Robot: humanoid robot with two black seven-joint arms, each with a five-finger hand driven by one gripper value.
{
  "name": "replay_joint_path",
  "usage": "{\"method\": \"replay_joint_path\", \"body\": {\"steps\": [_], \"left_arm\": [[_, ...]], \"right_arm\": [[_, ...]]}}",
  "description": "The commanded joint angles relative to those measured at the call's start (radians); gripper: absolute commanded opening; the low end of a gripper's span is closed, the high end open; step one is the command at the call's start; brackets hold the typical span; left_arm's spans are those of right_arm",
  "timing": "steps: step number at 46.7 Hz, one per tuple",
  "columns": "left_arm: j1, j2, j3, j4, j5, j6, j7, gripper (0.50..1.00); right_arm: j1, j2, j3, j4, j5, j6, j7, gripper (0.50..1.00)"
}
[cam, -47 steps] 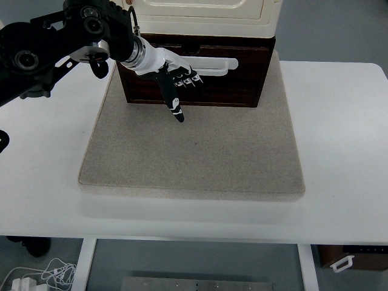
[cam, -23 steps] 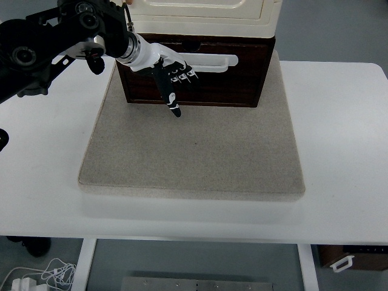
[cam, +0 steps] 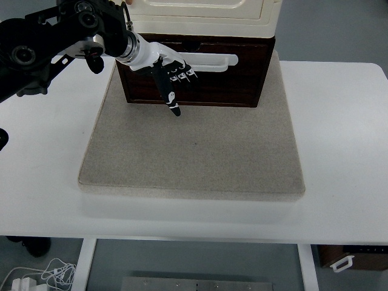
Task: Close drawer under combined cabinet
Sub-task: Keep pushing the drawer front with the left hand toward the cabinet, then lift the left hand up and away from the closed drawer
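Note:
A dark brown wooden drawer (cam: 236,82) with a white handle (cam: 212,62) sits under a cream cabinet (cam: 200,15) at the back of a grey mat (cam: 194,151). Its front stands a little forward of the cabinet above. My left hand (cam: 171,79) comes in from the left and rests against the drawer front just left of the handle. Its fingers are curled at the knuckles and its thumb (cam: 170,97) points down toward the mat. It holds nothing.
The mat lies on a white table (cam: 339,151). The black left arm (cam: 48,42) spans the upper left. Cables (cam: 42,276) lie on the floor under the table's front edge.
My left hand has moved a little back toward the cabinet, pressing on the drawer front, and the drawer has not moved. Since half a second ago almost nothing has moved.

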Motion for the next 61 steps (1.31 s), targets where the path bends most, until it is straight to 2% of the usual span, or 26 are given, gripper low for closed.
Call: {"method": "replay_joint_path", "body": {"steps": [1, 25, 46, 61], "left_arm": [[-0.001, 0.0, 0.0, 0.0, 0.0, 0.0, 0.0, 0.996], [-0.005, -0.001, -0.003, 0.021, 0.0, 0.0, 0.0, 0.996], [0.012, -0.001, -0.124, 0.003, -0.023, -0.02, 0.0, 0.996], [0.034, -0.026, -0.232, -0.017, -0.199, -0.02, 0.0, 0.996]], "right_arm": [[0.0, 0.0, 0.0, 0.0, 0.0, 0.0, 0.0, 0.952], [0.001, 0.0, 0.0, 0.0, 0.0, 0.0, 0.0, 0.952], [0.0, 0.0, 0.0, 0.0, 0.0, 0.0, 0.0, 0.952], [0.0, 0.0, 0.0, 0.0, 0.0, 0.0, 0.0, 0.952]]}}
